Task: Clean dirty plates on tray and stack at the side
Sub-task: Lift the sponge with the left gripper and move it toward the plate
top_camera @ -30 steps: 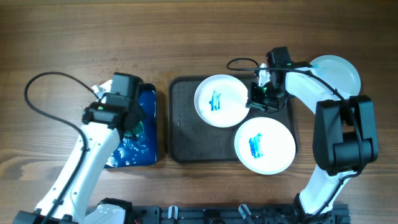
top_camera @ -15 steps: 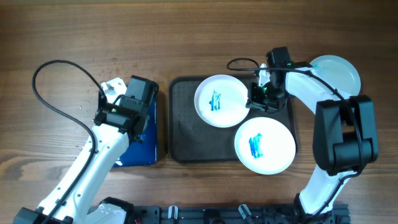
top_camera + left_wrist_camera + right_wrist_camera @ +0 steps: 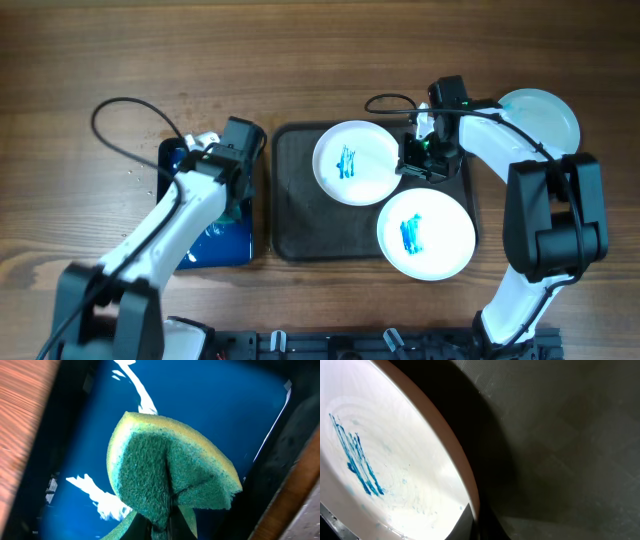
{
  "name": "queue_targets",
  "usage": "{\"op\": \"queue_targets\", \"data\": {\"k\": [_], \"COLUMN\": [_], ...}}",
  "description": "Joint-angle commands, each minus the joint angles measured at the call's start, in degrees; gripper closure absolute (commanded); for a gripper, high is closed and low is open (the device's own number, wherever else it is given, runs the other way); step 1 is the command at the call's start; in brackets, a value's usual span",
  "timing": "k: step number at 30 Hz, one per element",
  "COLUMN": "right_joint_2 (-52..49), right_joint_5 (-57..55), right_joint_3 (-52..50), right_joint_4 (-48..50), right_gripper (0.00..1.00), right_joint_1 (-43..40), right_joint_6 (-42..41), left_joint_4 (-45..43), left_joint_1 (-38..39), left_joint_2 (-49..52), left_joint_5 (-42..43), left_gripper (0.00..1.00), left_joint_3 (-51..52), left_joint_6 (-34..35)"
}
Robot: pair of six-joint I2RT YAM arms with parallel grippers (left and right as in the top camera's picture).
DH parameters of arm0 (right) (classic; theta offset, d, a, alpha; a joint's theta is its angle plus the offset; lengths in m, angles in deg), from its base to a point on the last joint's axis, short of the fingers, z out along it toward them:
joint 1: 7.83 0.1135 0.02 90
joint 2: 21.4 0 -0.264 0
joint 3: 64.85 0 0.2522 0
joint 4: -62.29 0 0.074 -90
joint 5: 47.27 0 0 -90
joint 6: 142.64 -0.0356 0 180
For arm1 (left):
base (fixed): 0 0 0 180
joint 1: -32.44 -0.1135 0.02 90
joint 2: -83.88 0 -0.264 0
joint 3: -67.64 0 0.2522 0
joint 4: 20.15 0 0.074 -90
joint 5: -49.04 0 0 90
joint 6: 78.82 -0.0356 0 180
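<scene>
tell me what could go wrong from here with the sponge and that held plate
The left end effector pinches the sponge by a folded edge, so it may twist or slip out while scrubbing.
The right end effector clamps only the rim of the upper plate; sponge pressure could tip it or push it into the lower plate beside it on the tray.

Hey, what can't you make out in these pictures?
Left gripper fingers: left wrist view, hidden behind the sponge.
Right gripper tips: right wrist view, cut off at the bottom edge, by the upper plate rim.
Side plate: overhead, partly under the right arm.
Blue tray: overhead, partly under the left arm.
</scene>
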Motion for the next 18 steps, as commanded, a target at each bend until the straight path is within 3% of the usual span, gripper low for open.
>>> {"op": "queue_targets", "data": {"k": [1, 10, 18], "right_joint_2": [-1.79, -1.79, -1.79], "right_joint_5": [-2.25, -2.25, -2.25], "right_joint_3": [-0.70, -0.70, -0.70], "right_joint_4": [-0.79, -0.96, -0.98], "right_gripper": [0.96, 0.96, 0.96], "right_joint_1": [0.31, 0.31, 0.31], "right_joint_6": [1.20, 1.18, 1.18], "left_joint_4": [-0.87, -6.54, -6.71], "left_joint_1": [-0.42, -0.42, -0.42], "left_joint_2": [2.89, 3.10, 3.21], "left_joint_5": [3.67, 14.38, 16.90], "left_gripper": [0.96, 0.96, 0.96], "left_joint_3": [-1.09, -1.09, -1.09], "left_joint_6": [-0.57, -3.69, -4.98]}}
